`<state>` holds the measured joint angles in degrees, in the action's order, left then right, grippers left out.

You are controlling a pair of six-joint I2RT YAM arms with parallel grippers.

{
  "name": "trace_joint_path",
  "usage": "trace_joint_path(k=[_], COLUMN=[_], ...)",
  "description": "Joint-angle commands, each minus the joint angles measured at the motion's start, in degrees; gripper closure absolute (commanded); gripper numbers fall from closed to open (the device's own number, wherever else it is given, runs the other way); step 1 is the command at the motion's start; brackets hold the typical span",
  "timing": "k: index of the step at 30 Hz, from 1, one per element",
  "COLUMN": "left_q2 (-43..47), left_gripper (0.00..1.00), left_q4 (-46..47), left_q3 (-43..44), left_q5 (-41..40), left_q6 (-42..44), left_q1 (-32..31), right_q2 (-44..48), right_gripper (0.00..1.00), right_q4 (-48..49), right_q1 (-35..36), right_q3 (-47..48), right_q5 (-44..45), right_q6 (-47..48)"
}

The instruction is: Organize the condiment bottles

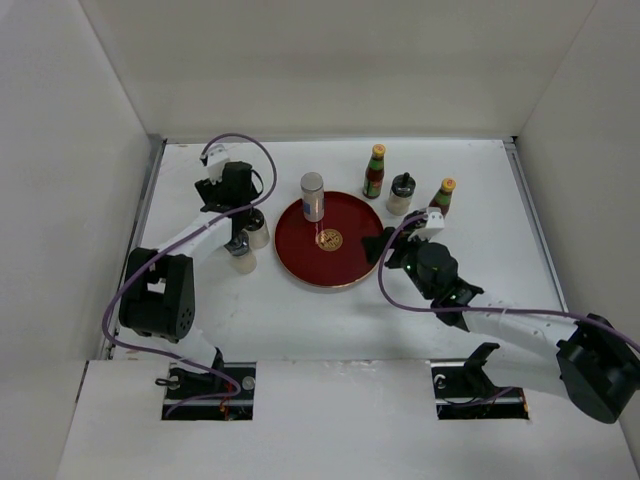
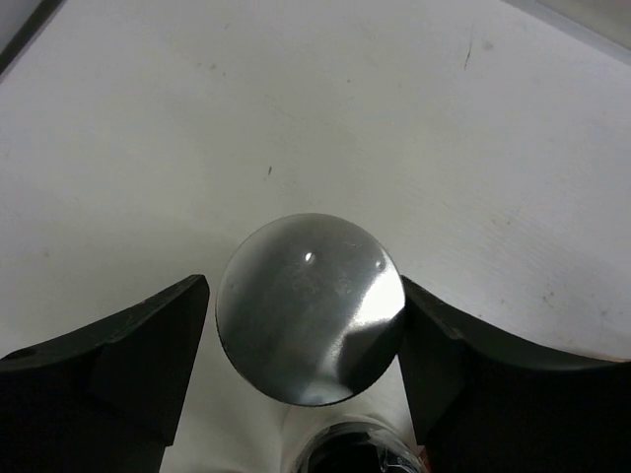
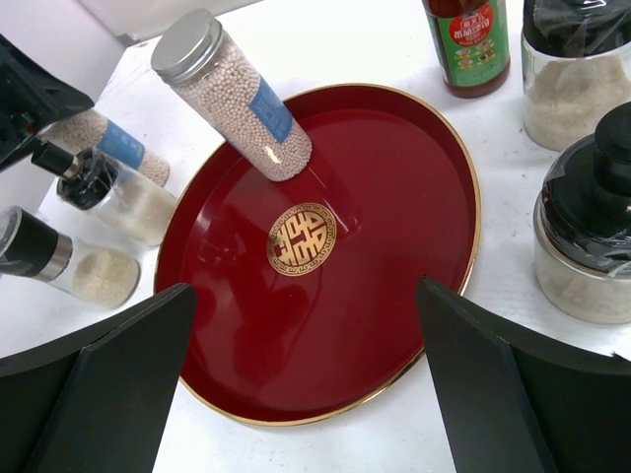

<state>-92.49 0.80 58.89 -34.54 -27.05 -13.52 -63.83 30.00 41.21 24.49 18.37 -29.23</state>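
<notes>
One silver-capped shaker (image 2: 311, 315) stands upright on the table (image 2: 296, 118) between the fingers of the left gripper (image 2: 304, 296), at 9 o'clock of the plate (image 1: 300, 262); whether they press it, I cannot tell. The right gripper (image 3: 304, 294), spread wide, is at 3 o'clock.

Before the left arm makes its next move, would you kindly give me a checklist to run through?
1. Left claw straddles the silver cap: ok.
2. Firm grip on that cap: cannot tell.
3. Neighbouring shaker clear of left claw: not ok, it crowds close.
4. Right claw open, empty: ok.
5. Red plate has free room: ok, only one silver-capped shaker stands there.
</notes>
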Motion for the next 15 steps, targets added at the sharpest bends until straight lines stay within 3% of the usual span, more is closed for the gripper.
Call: trace_joint_path(k=[1, 7, 15], left_q2=[-0.15, 2.21, 15.48], left_gripper=[0.34, 0.6, 0.61], left_q4=[3.07, 4.03, 11.58], left_q3=[3.07, 3.33, 3.6], left_q5=[-1.66, -2.8, -8.69], left_q6=[1.38, 2.7, 9.46], left_q1=[-0.41, -0.85, -5.94], right_q2=[-0.59, -0.15, -0.68], right_gripper=[0.0, 0.0, 0.0], right_q4=[1.29, 1.64, 1.38], right_q1=[-0.21, -0.21, -0.21], right_q3=[2.75, 2.49, 2.93], right_q5=[-0.97, -1.14, -1.15], right_q6=[-0.38, -0.47, -0.12])
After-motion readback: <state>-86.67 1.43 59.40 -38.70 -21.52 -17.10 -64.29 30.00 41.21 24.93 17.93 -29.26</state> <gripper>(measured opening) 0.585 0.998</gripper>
